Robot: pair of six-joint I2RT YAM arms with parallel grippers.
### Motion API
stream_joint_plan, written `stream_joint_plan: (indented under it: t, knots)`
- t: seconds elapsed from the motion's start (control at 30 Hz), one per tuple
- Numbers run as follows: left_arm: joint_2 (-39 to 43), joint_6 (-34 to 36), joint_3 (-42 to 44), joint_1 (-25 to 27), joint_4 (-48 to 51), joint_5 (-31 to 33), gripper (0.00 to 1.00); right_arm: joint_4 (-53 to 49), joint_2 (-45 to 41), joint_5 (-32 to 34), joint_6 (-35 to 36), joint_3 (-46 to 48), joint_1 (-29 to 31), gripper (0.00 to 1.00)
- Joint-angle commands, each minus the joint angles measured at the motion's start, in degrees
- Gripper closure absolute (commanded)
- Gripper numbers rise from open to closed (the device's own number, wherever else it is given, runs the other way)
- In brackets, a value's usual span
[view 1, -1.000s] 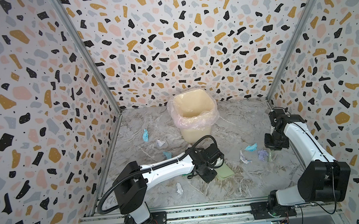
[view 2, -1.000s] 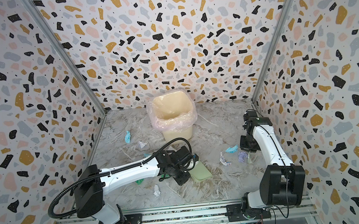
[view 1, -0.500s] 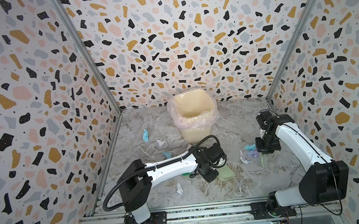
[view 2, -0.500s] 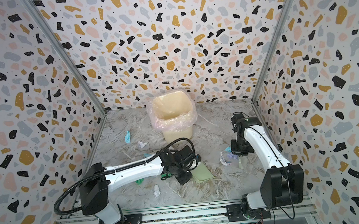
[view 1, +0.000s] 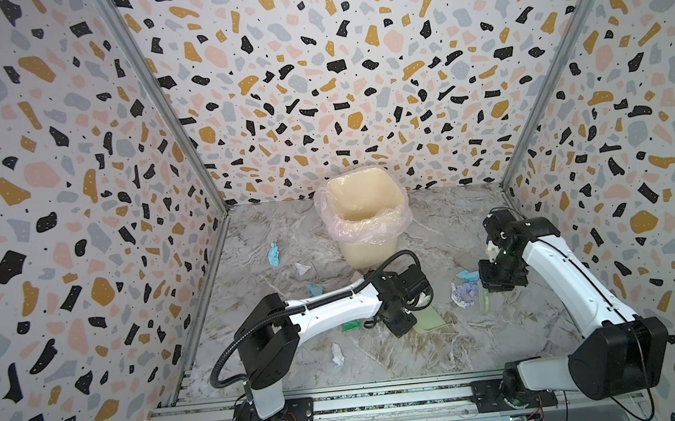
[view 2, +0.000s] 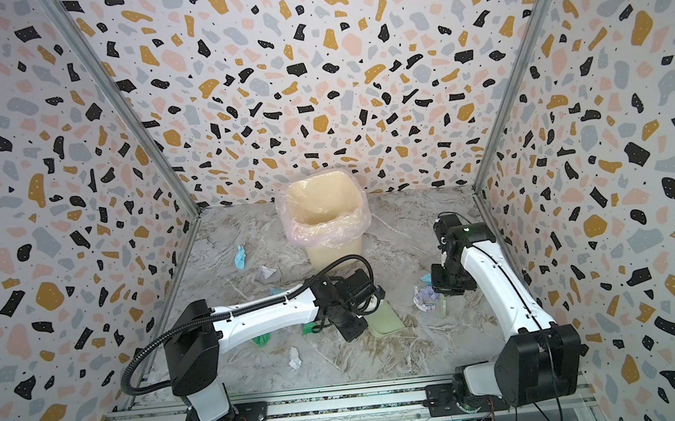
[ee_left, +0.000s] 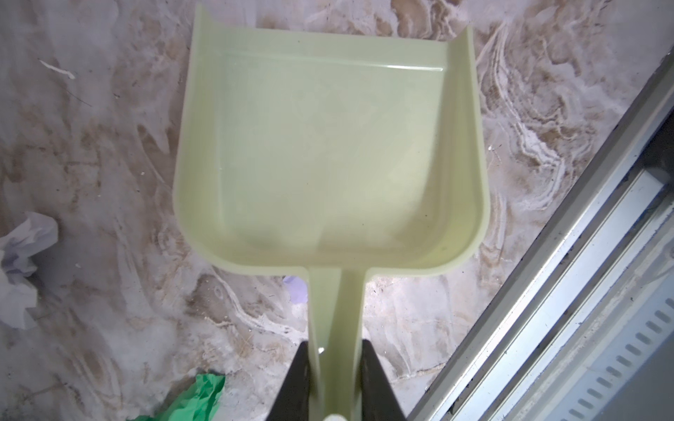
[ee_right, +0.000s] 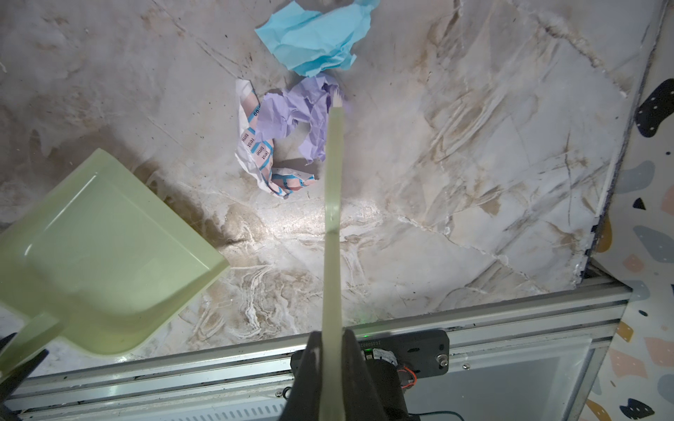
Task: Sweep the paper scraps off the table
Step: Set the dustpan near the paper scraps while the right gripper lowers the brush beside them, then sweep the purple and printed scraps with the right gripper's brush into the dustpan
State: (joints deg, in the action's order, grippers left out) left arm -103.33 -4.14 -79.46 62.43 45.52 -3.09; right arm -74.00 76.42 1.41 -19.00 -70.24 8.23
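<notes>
The right gripper (ee_right: 332,364) is clamped narrow on the handle of a slim pale green plastic brush with white bristles (ee_right: 333,218), which runs straight out from its fingertips. The bristle end appears to rest against a crumpled lilac scrap (ee_right: 291,113). A white printed scrap (ee_right: 257,153) is tucked against that piece's left side, and a crumpled light blue scrap (ee_right: 313,40) lies just beyond the brush tip. The left gripper (ee_left: 335,379) is closed on the handle of a flat pale green plastic dustpan (ee_left: 328,145), whose empty tray lies ahead of its fingers on the grey-white marble-patterned table (ee_left: 91,127). From the right gripper the pan sits off to one side, its mouth turned roughly toward the cluster but apart from it. I judge the main risk is the stroke across that bare gap: the narrow brush may catch only the lilac piece, so the blue one gets left, or the light pieces split and slide past the pan's corner or under a lifted lip. Other paper scraps (view 1: 273,253) lie scattered behind the left arm, and a cream bin lined with a clear bag (view 1: 363,217) stands beyond both hands.
</notes>
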Motion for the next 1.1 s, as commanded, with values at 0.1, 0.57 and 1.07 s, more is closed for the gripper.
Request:
stream_joint_plan:
  t: [0.1,0.57,1.07]
  knots:
    - [-1.1,4.1,-3.6,0.3,0.5,1.4,1.00,-1.8,-0.2,1.1,-0.3,0.2,1.1,1.00]
    - [-4.5,8.6,-6.0,-0.2,0.6,2.5,1.00,-2.0,3.2,-0.8,0.8,-2.9,5.3,1.00]
    - [-8.2,10.9,-10.4,-3.4,2.4,2.9,1.00,-1.7,6.2,5.8,1.2,-4.6,5.8,1.00]
